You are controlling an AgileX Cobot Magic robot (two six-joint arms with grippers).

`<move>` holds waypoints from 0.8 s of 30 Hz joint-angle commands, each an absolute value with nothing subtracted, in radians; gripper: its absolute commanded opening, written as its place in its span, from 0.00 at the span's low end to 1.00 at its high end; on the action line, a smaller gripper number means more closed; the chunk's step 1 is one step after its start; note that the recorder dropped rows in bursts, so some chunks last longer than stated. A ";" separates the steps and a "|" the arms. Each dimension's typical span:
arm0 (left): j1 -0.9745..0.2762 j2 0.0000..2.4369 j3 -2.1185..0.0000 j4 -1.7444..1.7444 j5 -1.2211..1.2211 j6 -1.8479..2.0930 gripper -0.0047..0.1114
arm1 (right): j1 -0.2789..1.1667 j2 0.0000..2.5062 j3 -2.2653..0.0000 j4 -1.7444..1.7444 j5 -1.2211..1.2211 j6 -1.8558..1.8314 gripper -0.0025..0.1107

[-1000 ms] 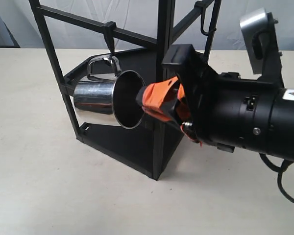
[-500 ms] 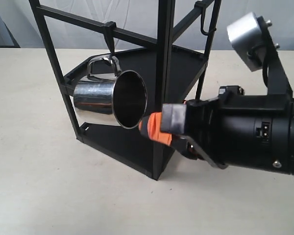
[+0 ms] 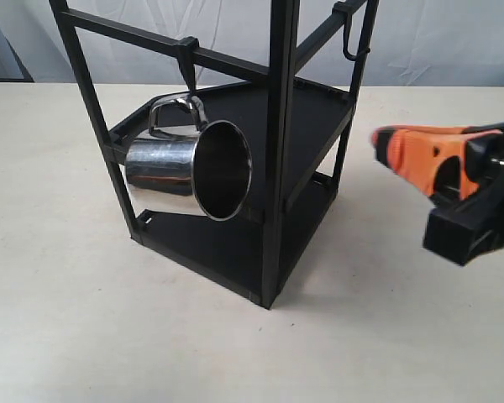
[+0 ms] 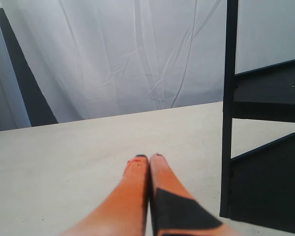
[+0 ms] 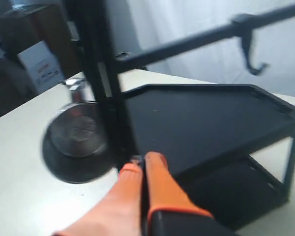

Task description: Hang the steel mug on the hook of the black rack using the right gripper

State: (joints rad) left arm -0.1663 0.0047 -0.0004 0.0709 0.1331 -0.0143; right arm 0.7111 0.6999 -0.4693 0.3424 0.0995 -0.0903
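Steel mug point(image 3: 189, 170) hangs by its looped handle from the hook point(image 3: 188, 65) on the black rack point(image 3: 277, 151), clear of the right pincer point(image 3: 382, 138) and well apart from it, across the rack's front post. Mug is tipped on its side, open mouth turned toward the pincer's side of the scene, body off the tabletop point(image 3: 84, 319) and just outside the rack's corner. Hook is clamped on the top rail, directly above the mug handle.

Right pincer sits at the edge of the exterior view, orange tips aimed toward the rack, holding nothing. Right wrist view shows its two orange fingers point(image 5: 155, 182) pressed together, no gap. Ahead of those fingertips: the rack post, then the mug point(image 5: 73, 142) beyond and to one side of it, blurred, mouth facing the camera. A second hook point(image 5: 253, 46) hangs on the rail farther off, above the upper shelf point(image 5: 201, 123); same hook visible in the exterior view point(image 3: 353, 38), empty.

Left pincer point(image 4: 148, 158) not seen in the exterior view. Its wrist view shows both orange fingers together, tips touching, nothing between. Just beyond and to the side of its tips stands a rack post point(image 4: 228, 108) with two shelves; bare tabletop ahead, white curtain point(image 4: 137, 54) behind.
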 commanded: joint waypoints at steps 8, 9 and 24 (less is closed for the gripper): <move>-0.171 0.000 0.000 0.072 0.128 -0.017 0.05 | 0.238 0.308 -0.199 0.374 0.240 -0.132 0.03; -0.171 0.000 0.000 0.072 0.128 -0.017 0.05 | 0.205 0.264 -0.174 0.374 0.245 -0.138 0.03; -0.171 0.000 0.000 0.072 0.128 -0.017 0.05 | 0.059 0.000 -0.016 0.371 0.283 -0.138 0.03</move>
